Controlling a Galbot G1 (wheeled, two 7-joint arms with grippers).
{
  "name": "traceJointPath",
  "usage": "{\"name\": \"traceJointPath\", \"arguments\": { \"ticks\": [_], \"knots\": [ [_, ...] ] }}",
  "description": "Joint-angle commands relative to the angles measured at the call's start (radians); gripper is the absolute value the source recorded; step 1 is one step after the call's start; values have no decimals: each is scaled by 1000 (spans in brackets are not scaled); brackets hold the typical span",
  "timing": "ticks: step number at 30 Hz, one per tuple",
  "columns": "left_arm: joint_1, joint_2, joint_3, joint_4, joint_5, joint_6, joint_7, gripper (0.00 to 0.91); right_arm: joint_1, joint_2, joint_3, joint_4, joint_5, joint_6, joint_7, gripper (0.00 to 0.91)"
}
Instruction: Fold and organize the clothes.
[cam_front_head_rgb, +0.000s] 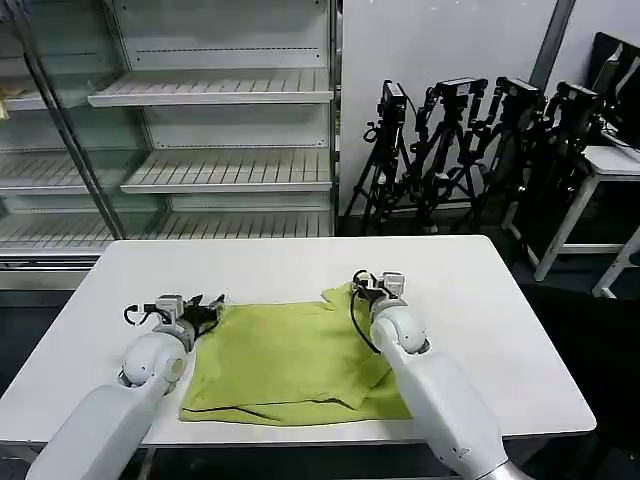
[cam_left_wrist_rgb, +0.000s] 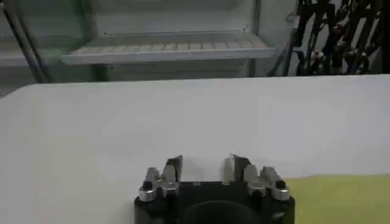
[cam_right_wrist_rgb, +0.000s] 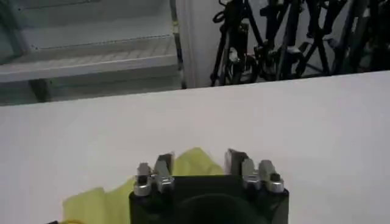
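Observation:
The clothes are one lime yellow-green T-shirt (cam_front_head_rgb: 290, 360) lying flat and partly folded on the white table (cam_front_head_rgb: 480, 330), plain side up. My left gripper (cam_front_head_rgb: 210, 305) hovers at the shirt's far left corner. In the left wrist view this gripper (cam_left_wrist_rgb: 204, 159) is shut over bare table, with the shirt's edge (cam_left_wrist_rgb: 341, 198) off to one side. My right gripper (cam_front_head_rgb: 365, 284) is at the shirt's far right corner, where a pointed flap sticks out. Seen from the right wrist, this gripper (cam_right_wrist_rgb: 198, 155) is shut by the flap's tip (cam_right_wrist_rgb: 194, 163).
Behind the table stands a glass-fronted shelving unit (cam_front_head_rgb: 220, 130) with white shelves. Several black tripods with cameras (cam_front_head_rgb: 470, 140) stand at the back right. Another white table (cam_front_head_rgb: 610, 165) is at the far right. The table's far half (cam_front_head_rgb: 300, 262) is bare.

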Motion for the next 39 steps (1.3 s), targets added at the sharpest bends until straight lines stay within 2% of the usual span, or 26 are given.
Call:
{"name": "traceJointPath", "arguments": {
  "ticks": [1, 10, 23, 31, 35, 36, 37, 38, 39],
  "knots": [
    [65, 6, -8, -65, -26, 4, 2, 40, 0, 9, -10, -14, 12, -4, 1, 0],
    [108, 16, -46, -126, -57, 3, 6, 50, -14, 11, 6, 0, -3, 2, 0, 0],
    [58, 31, -106, -172, -81, -24, 13, 50, -71, -12, 26, 138, -65, 123, -36, 0],
    [101, 43, -133, -247, -75, -25, 14, 50, -128, -35, 50, 261, -80, 126, -46, 0],
    [155, 44, -151, -277, -55, -21, 16, 50, -145, -45, 47, 282, -117, 97, -52, 0],
    [163, 42, -151, -278, -51, -19, 16, 50, -143, -44, 47, 278, -130, 87, -51, 60],
    [172, 40, -148, -278, -38, -15, 16, 50, -139, -43, 48, 271, -138, 72, -57, 433],
    [182, 35, -144, -275, -19, -7, 17, 353, -132, -40, 49, 255, -153, 56, -62, 907],
    [184, 33, -141, -271, -14, -4, 17, 685, -129, -38, 50, 246, -159, 55, -65, 907]
  ]
}}
